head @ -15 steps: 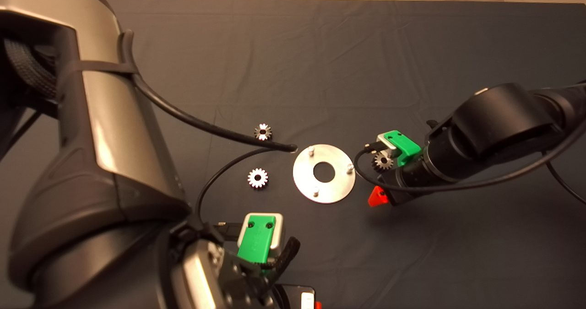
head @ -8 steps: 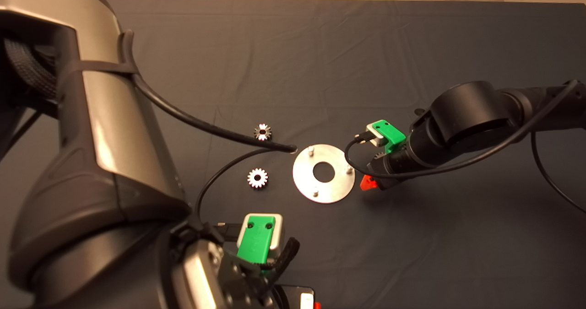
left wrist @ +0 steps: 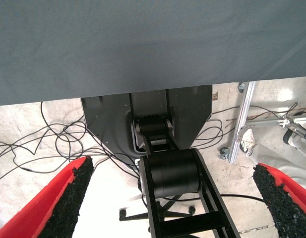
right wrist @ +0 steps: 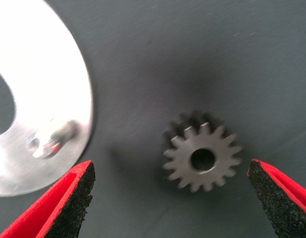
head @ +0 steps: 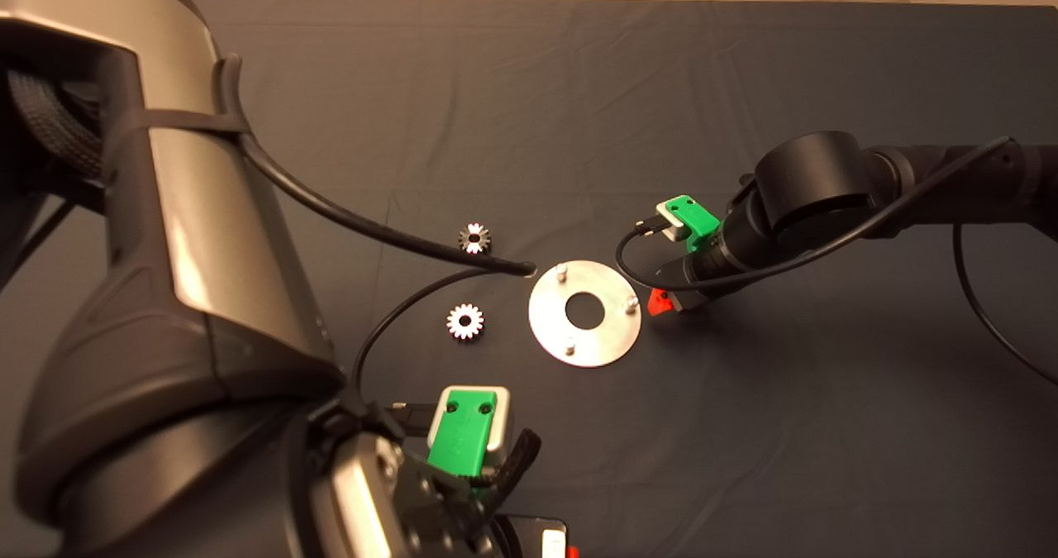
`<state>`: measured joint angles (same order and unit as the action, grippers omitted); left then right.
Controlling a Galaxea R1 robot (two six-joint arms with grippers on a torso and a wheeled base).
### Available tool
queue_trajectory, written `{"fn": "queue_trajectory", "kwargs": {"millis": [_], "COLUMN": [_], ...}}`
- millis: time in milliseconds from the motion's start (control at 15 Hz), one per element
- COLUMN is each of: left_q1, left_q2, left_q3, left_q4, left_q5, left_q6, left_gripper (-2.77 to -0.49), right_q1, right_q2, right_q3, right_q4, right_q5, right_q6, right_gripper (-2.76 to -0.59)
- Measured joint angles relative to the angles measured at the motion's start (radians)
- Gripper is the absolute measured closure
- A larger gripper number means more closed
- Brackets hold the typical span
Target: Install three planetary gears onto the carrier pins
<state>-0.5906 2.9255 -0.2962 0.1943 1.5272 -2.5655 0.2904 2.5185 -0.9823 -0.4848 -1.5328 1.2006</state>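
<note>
The silver disc [head: 548, 326] lies mid-mat with its three carrier pins [head: 561, 271] standing bare. Two planetary gears [head: 474, 237] [head: 464, 321] lie flat on the mat left of it. The third gear [right wrist: 201, 158] lies flat just right of the disc [right wrist: 38, 74], near one pin [right wrist: 51, 141]; my right arm hides it in the head view. My right gripper [right wrist: 170, 167] hangs over this gear, open, with the fingers well apart on either side and not touching it. One red finger [head: 659, 302] shows by the disc's right edge. My left gripper [left wrist: 172, 166] is open, empty and parked at the mat's near edge.
A black cable [head: 364, 231] runs across the mat from my left arm [head: 165, 252], passes close by the upper gear and ends near the disc's upper-left rim. The left wrist view looks past the mat's edge [left wrist: 143, 94] at a floor with cables and a stand.
My right arm has moved left and away from me, closer to the disc. The third gear, seen beside the gripper a second ago, is now covered by the arm in the head view.
</note>
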Motion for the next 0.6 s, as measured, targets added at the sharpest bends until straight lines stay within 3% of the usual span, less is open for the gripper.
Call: {"fn": "queue_trajectory", "kwargs": {"millis": [600], "left_q1": [0.000], "left_q2": [0.000], "left_q3": [0.000], "left_q4": [-0.007], "left_q5": [0.000], "left_q6": [0.000], "left_gripper": [-2.34], "right_q1": [-0.011], "right_q2": [-0.002], "right_q3": [-0.075], "right_q4": [-0.023], "right_q5": [0.000], "right_q6": [-0.006], "right_gripper": [-2.31]}}
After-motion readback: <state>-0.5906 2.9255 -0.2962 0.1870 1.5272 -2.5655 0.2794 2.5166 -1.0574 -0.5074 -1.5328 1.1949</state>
